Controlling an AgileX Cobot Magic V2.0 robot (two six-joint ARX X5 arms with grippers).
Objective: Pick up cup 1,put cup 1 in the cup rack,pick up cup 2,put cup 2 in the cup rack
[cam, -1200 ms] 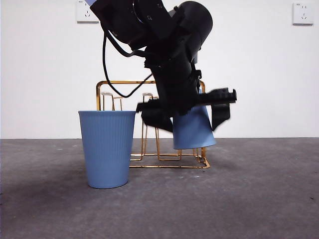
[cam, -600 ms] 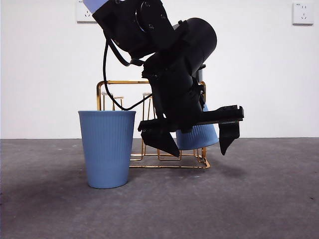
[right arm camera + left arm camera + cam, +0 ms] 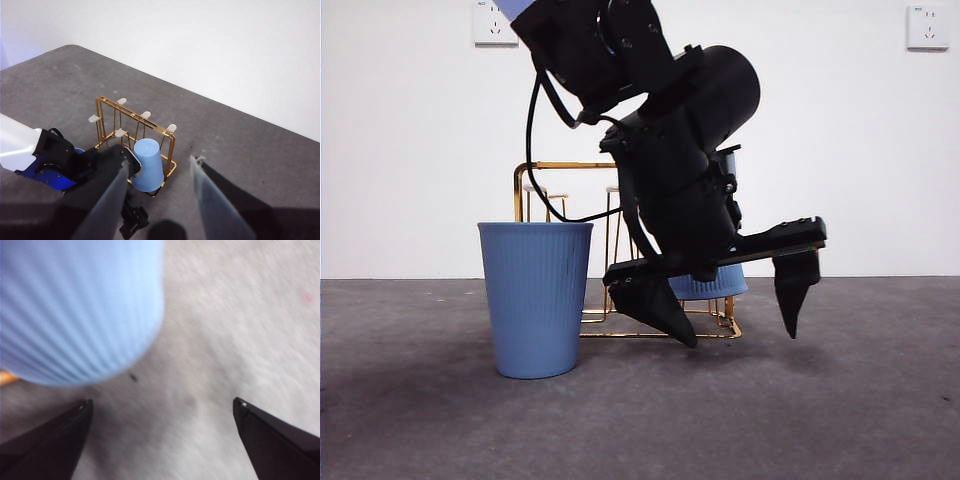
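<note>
The left gripper (image 3: 735,305) is wide open and holds nothing. Cup 1 (image 3: 147,165) sits upside down on the cup rack (image 3: 131,131); cup 2 (image 3: 535,298) stands at the rack's 9 o'clock. To do well, lift clear without bumping the rack, then come down around cup 2; the right gripper (image 3: 159,200) waits high, open.

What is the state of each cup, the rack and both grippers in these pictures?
Cup on the rack: upside down over a prong, released.
Second cup: upright on the table, beside the rack.
Cup rack: upright, holding one cup.
Left gripper: open, empty, beside the racked cup.
Right gripper: open, empty, waiting above.
</note>
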